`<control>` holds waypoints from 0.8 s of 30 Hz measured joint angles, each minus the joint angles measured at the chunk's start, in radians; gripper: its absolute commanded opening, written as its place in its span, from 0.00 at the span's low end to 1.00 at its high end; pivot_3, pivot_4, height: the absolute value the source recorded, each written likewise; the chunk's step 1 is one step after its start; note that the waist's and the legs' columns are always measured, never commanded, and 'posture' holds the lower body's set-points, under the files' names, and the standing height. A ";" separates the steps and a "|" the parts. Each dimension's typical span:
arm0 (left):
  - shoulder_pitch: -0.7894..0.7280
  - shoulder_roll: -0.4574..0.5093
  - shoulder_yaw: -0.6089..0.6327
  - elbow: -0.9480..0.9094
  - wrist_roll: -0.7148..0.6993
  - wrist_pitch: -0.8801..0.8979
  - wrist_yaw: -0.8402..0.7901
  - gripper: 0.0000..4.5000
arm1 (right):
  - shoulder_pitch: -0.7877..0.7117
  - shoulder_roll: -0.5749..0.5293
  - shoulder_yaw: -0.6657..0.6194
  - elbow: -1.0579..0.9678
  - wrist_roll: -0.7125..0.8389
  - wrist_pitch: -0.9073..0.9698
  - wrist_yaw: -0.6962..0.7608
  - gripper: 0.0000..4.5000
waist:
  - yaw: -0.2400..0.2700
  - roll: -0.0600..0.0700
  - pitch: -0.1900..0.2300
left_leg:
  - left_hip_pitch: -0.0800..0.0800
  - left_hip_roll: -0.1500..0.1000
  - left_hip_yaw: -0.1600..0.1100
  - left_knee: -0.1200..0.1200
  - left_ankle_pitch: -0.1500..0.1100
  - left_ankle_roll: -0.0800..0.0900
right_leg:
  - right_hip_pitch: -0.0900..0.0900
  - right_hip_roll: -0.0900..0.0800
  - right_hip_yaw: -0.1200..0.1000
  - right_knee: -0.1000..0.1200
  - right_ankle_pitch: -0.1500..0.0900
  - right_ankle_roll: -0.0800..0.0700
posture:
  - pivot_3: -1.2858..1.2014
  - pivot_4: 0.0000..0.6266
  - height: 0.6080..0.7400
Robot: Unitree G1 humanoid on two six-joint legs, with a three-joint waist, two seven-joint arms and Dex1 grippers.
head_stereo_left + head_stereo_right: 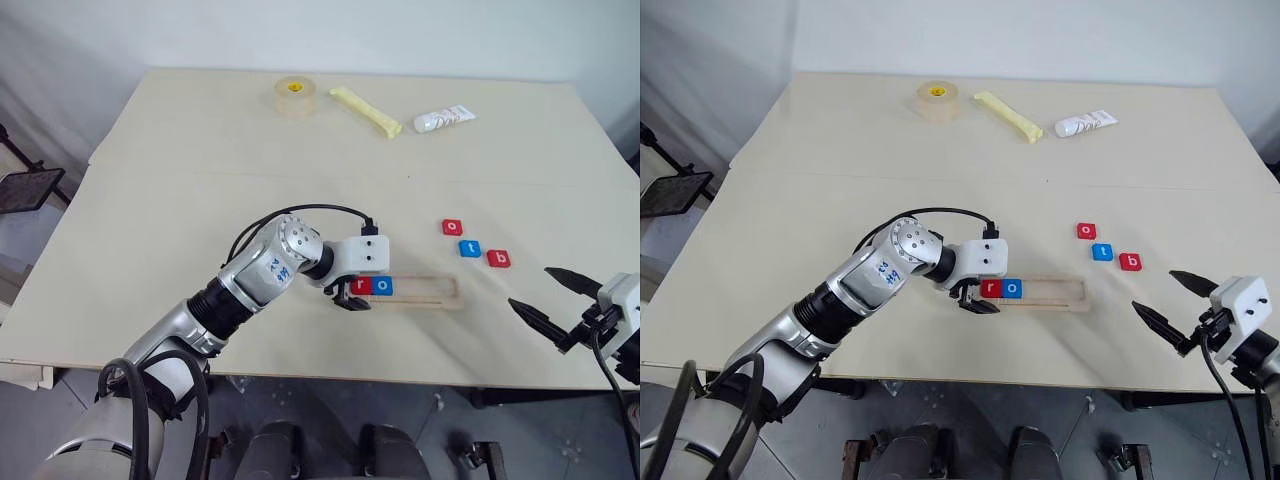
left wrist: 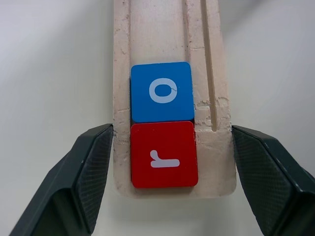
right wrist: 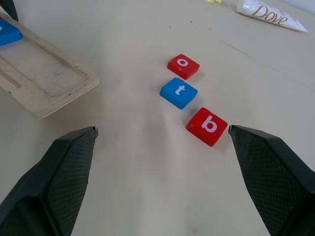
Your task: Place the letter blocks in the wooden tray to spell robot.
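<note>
Tray status: we see the wooden tray [image 1: 425, 292] lying on the table [image 1: 200, 180], with the red r block [image 2: 164, 155] at its left end and the blue o block [image 2: 161, 92] touching it. Our left gripper [image 2: 170, 172] straddles that end, fingers closed on the tray. Red o [image 3: 183, 66], blue t [image 3: 178, 92] and red b [image 3: 207, 126] lie loose right of the tray. Our right gripper [image 1: 545, 293] hovers spread wide, empty.

Both head eyes look forward and down over the table [image 1: 200, 160]; the left wrist camera sits close above the wooden tray [image 2: 216, 147] end, the right wrist camera looks low across the table, sharing that tray's other end
</note>
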 measured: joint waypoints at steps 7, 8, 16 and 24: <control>0.033 -0.020 0.000 0.028 0.036 -0.077 0.003 0.99 | 0.011 0.000 -0.011 -0.023 0.006 0.000 -0.014 1.00 | 0.002 0.000 0.000 | 0.000 0.000 0.000 0.000 0.000 0.000 | 0.000 0.000 0.000 0.000 0.000 0.000 | 0.52 0.24 1.00; 0.034 -0.021 0.002 0.027 0.037 -0.078 0.003 0.99 | 0.011 0.000 -0.011 -0.023 0.007 0.000 -0.014 1.00 | 0.002 0.000 0.000 | 0.000 0.000 0.000 0.000 0.000 0.000 | 0.000 0.000 0.000 0.000 0.000 0.000 | 0.52 0.24 1.00; 0.122 -0.005 0.091 -0.027 0.021 -0.164 0.025 0.99 | -0.012 0.000 -0.011 -0.023 0.012 0.030 -0.027 1.00 | -0.002 0.000 0.000 | 0.000 0.000 -0.001 0.000 0.000 0.000 | 0.000 0.000 0.000 0.001 0.000 0.000 | 0.52 0.24 1.00; 0.213 -0.036 0.284 -0.080 -0.111 -0.184 0.049 0.99 | -0.068 0.000 -0.009 -0.025 0.013 0.110 -0.062 1.00 | 0.001 0.000 0.000 | 0.000 0.000 -0.001 0.001 0.001 0.000 | 0.000 -0.001 -0.001 0.003 0.000 0.000 | 0.52 0.24 1.00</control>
